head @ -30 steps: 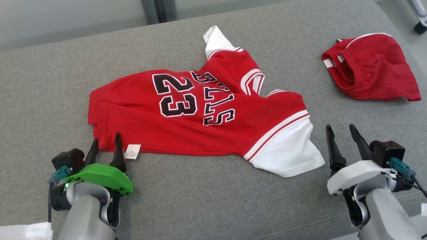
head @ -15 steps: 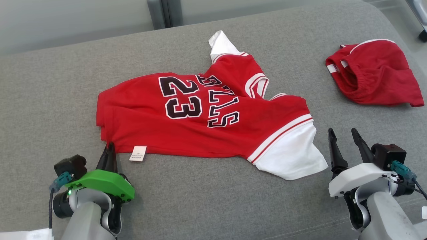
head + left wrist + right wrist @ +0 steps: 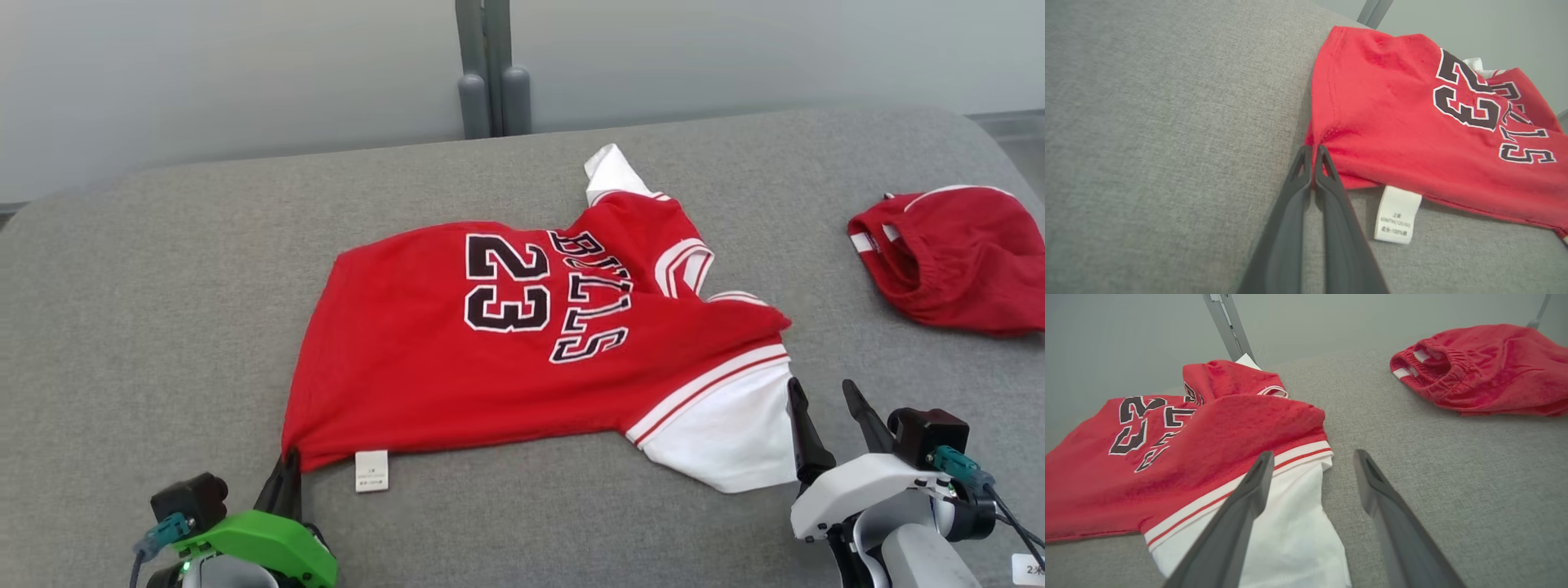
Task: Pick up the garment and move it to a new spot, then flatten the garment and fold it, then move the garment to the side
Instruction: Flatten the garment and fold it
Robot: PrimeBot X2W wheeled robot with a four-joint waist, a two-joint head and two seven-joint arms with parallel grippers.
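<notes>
The garment (image 3: 490, 359) is a red jersey with a black "23" and white sleeves, lying spread on the grey cushion (image 3: 163, 286). My left gripper (image 3: 287, 469) is shut on its near left hem corner, and the cloth peaks toward the fingertips. In the left wrist view the two fingers (image 3: 1312, 149) meet right at that corner of the garment (image 3: 1392, 114). My right gripper (image 3: 820, 388) stands open at the edge of the white sleeve. In the right wrist view its left finger lies over the sleeve (image 3: 1290, 522), and nothing sits between the jaws of the right gripper (image 3: 1313, 455).
A second red piece, crumpled shorts (image 3: 955, 261) with an elastic waist (image 3: 1486, 367), lies at the far right. A white care label (image 3: 371, 471) hangs off the hem near my left fingers. A grey post (image 3: 490, 73) stands behind the cushion.
My left gripper has shut on the hem corner and the left side of the jersey is drawn out smoother. The camera has tilted, shifting the picture. The right gripper stays open, now against the sleeve.
</notes>
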